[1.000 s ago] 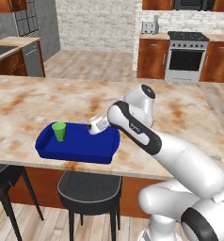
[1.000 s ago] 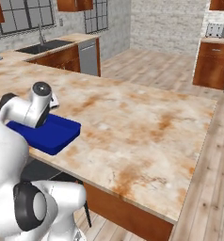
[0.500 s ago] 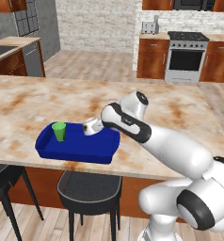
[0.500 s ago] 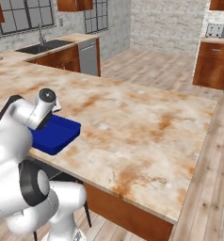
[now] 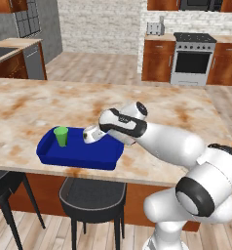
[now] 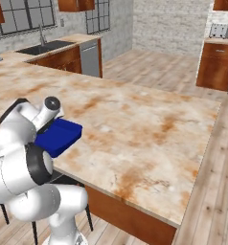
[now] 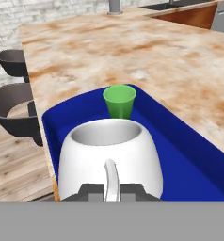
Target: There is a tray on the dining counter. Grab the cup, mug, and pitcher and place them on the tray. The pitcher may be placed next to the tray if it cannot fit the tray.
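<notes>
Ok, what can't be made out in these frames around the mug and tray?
- Mug base, hand view: cut off below; contact with tray unclear.
- Mug, left base view: partly hidden by the arm.
- Tray, right base view: mostly behind the arm; its contents hidden.
- Tool tips, hand view: barely visible at mug handle.

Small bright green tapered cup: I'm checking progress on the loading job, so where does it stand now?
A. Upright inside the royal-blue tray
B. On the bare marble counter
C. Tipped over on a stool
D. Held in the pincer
A: the small bright green tapered cup stands upright inside the flat royal-blue tray, beyond the squat white mug.
</notes>
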Controlling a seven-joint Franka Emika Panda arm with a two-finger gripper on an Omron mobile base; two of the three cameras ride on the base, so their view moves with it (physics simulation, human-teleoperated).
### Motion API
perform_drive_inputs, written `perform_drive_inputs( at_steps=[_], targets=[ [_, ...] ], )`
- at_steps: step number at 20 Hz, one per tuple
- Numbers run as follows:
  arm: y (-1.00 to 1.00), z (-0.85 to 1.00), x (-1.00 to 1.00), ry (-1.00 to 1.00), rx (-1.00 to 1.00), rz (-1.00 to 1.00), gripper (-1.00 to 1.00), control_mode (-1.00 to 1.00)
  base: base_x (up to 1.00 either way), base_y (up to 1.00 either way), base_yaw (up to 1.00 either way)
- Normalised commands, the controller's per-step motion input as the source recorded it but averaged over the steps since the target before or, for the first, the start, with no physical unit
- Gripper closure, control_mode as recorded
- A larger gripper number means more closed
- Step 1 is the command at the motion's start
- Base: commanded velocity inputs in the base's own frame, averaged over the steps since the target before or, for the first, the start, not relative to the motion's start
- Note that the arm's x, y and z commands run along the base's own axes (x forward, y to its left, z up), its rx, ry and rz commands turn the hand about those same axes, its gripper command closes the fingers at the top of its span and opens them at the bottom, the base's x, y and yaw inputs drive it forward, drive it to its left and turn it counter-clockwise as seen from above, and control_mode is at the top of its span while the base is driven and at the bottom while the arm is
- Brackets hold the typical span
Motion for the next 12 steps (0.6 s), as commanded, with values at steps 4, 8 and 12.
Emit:
perform_drive_inputs(
  at_steps=[4,8,12],
  targets=[
    [0.21,-0.29,0.28,0.0,0.01,0.0,1.0,-1.0,0.0,0.0,0.0],
    [0.28,-0.24,0.29,0.0,0.0,0.0,1.0,-1.0,0.0,0.0,0.0],
    [0.3,-0.23,0.3,0.0,0.0,0.0,1.0,-1.0,0.0,0.0,0.0]
  ],
)
